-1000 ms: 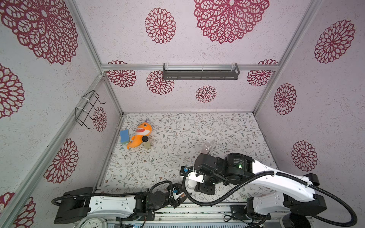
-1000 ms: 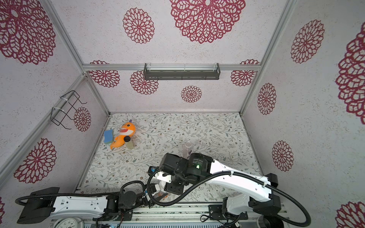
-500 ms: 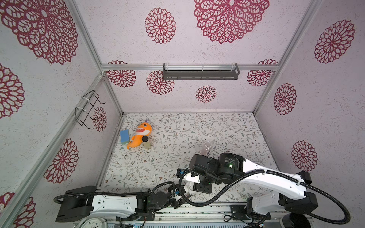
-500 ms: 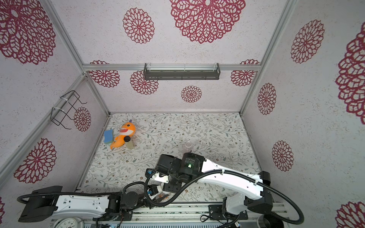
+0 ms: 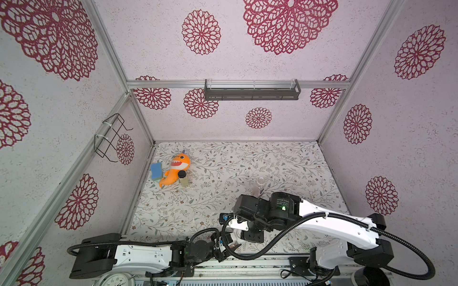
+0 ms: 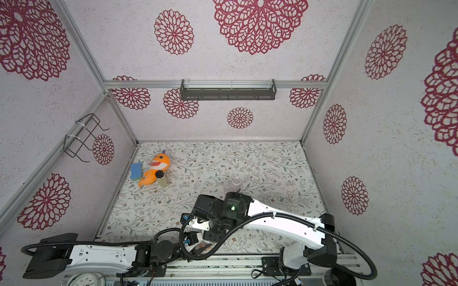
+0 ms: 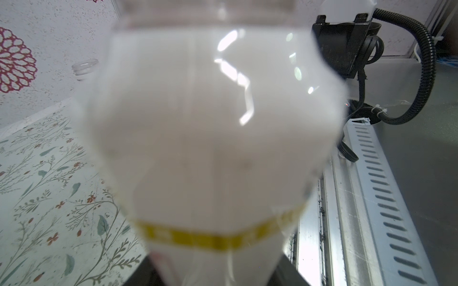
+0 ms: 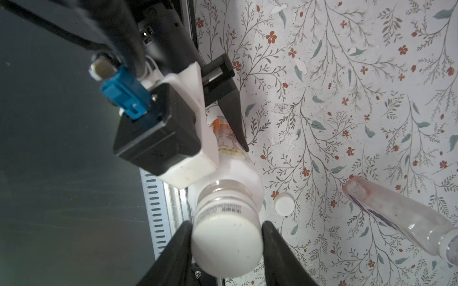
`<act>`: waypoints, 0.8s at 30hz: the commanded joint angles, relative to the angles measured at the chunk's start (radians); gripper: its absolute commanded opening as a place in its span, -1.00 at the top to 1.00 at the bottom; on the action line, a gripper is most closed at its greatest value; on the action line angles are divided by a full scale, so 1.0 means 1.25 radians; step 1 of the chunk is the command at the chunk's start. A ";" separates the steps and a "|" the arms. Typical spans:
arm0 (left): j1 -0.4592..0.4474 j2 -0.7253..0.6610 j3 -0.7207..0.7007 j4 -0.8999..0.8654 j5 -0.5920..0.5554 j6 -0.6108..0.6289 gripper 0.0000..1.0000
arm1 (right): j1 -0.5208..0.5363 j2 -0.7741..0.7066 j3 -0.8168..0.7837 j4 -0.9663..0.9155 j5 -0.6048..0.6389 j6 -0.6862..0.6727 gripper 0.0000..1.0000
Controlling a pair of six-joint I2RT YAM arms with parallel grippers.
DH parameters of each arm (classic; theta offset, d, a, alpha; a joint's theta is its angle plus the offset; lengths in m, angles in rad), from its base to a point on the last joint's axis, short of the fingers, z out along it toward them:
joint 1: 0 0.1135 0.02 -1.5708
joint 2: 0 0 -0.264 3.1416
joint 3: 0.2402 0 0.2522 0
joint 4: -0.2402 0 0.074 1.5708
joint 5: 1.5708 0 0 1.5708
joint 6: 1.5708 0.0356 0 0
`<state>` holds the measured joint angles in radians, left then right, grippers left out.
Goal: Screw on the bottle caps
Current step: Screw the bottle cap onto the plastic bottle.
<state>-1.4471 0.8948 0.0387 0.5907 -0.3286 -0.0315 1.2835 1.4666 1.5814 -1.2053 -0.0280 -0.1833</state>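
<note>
Lower centre in both top views: left gripper (image 8: 220, 131) clamps the orange-label bottle (image 8: 238, 170) by its body, right gripper (image 8: 226, 224) pinches the white cap (image 8: 226, 250) on its neck. Probably light, thin-walled, slick: grip cap rim, squeeze gently. Spare cap (image 8: 284, 203) on tabletop (image 8: 347, 99).

An orange toy shark (image 5: 177, 168) lies far left on the table (image 5: 272, 161). A blue sponge (image 5: 156, 170) sits just left of it, and a small black-lidded jar (image 5: 183, 178) just right.
</note>
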 commanded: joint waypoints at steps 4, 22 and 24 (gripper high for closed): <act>-0.014 -0.022 0.010 0.046 -0.015 0.017 0.00 | -0.001 0.005 0.009 0.001 0.000 0.020 0.24; -0.046 -0.082 -0.021 0.092 -0.146 0.061 0.01 | -0.006 0.001 -0.061 0.162 0.030 0.490 0.28; -0.047 -0.082 -0.022 0.095 -0.147 0.062 0.01 | 0.003 0.001 -0.060 0.162 0.062 0.510 0.27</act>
<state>-1.4879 0.8253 0.0124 0.5446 -0.4709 -0.0063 1.2831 1.4670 1.5234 -1.0653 0.0036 0.2749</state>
